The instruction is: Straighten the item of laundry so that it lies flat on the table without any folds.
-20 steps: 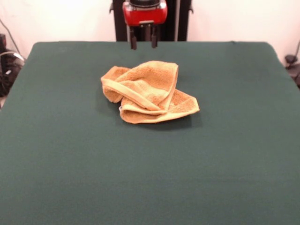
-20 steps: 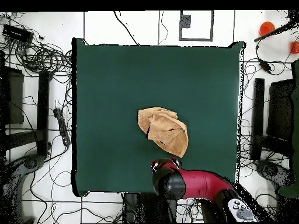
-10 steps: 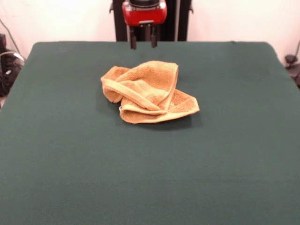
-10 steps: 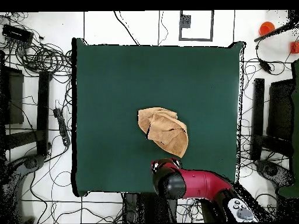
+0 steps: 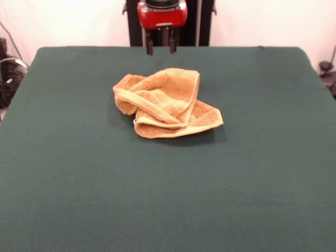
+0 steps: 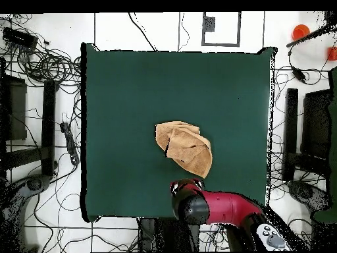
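Note:
The item of laundry (image 5: 165, 103) is a golden-orange terry towel, crumpled into a folded heap near the middle of the dark green table (image 5: 168, 199). From above, the same towel (image 6: 184, 148) lies slightly toward the robot's side of the table (image 6: 131, 85). My gripper (image 5: 160, 48) hangs above the far edge of the table, behind the towel and clear of it. Its two dark fingers stand apart with nothing between them. In the overhead view the red arm covers the gripper (image 6: 187, 197), which sits just below the towel.
Cables and stands (image 6: 46, 66) lie on the floor around the table. Dark equipment (image 5: 8, 73) sits off the table's left side in the front view. Broad bare green cloth surrounds the towel on every side.

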